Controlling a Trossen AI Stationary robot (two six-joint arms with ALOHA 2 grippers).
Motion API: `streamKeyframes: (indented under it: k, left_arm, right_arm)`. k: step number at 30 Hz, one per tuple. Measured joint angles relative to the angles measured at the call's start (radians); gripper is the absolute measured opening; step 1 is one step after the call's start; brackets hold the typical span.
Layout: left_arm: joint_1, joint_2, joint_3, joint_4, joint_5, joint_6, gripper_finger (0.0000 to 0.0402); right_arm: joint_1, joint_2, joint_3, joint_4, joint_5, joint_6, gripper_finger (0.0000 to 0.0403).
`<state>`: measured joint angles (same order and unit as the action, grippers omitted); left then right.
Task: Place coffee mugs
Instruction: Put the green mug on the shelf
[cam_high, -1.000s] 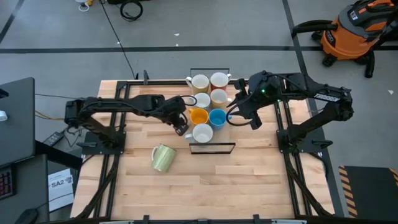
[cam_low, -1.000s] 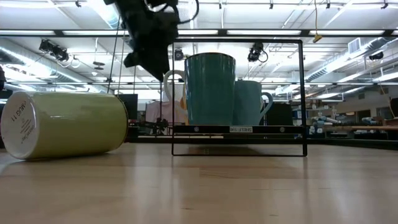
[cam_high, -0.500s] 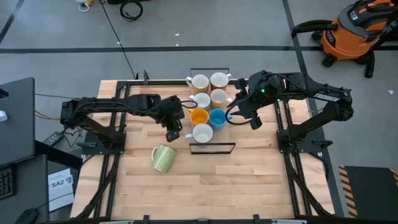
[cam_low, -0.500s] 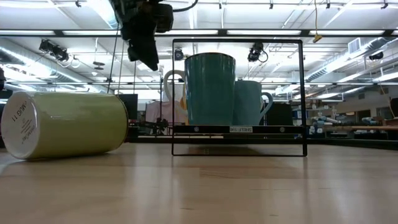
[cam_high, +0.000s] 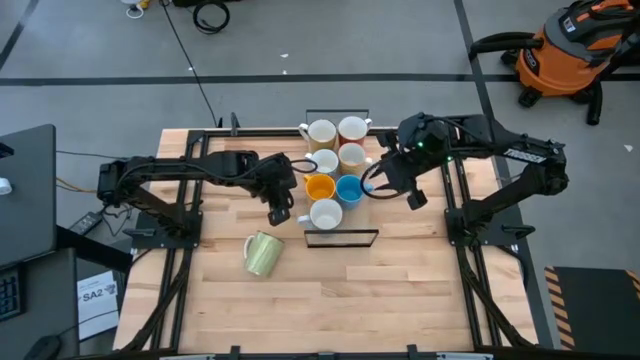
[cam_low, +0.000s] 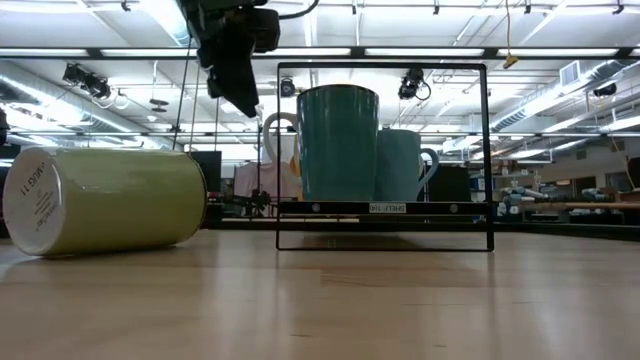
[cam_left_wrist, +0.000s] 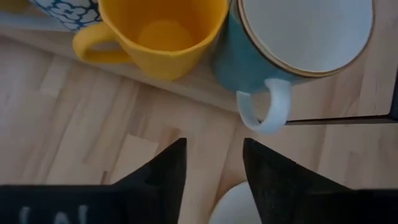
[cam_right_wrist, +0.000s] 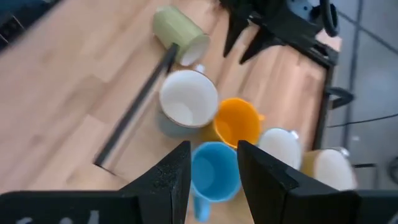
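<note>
With its fingers apart and empty, the left pincer (cam_high: 279, 212) hovers just at nine o'clock of the racked ceramic mugs, so it should swing toward seven o'clock, where the pale green mug (cam_high: 262, 253) lies toppled on the wooden desk (cam_high: 400, 290), and grip its rim squarely.

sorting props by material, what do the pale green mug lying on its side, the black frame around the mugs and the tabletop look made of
Pale green mug: likely glazed ceramic, smooth and glossy with soft highlights, its base pale and printed.
Black frame: looks like thin metal rod, matte black, straight with square corners.
Tabletop: wood, butcher-block style, light planks with visible joints and grain.
</note>
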<state>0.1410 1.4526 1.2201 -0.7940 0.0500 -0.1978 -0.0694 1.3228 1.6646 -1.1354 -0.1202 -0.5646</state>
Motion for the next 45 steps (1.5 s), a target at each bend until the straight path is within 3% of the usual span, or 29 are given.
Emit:
streamKeyframes:
  k: [8,12,18,24,32,45]
  left_arm:
    - [0.004,0.001,0.0,-0.03,0.006,0.042,0.0222]
    - [0.002,0.001,0.0,-0.104,0.034,0.136,0.022]
    - [0.001,0.001,0.0,-0.162,0.193,0.262,0.0206]
    - [0.002,0.001,0.0,-0.162,0.3,0.271,0.0204]
    - [0.001,0.022,-0.001,-0.171,0.347,0.364,0.0203]
    - [0.004,0.17,-0.001,-0.23,0.357,0.492,0.0203]
  right_arm:
    - [-0.057,-0.001,0.0,-0.041,-0.054,0.046,0.0136]
    - [-0.083,-0.001,-0.002,-0.028,-0.084,0.05,0.0136]
    - [-0.099,-0.008,-0.071,0.02,-0.151,0.073,0.0136]
    - [-0.099,-0.008,-0.155,0.052,-0.163,0.083,0.0136]
    - [-0.11,-0.007,-0.214,0.102,-0.163,0.084,0.0136]
    - [-0.11,-0.008,-0.221,0.123,-0.163,0.084,0.0136]
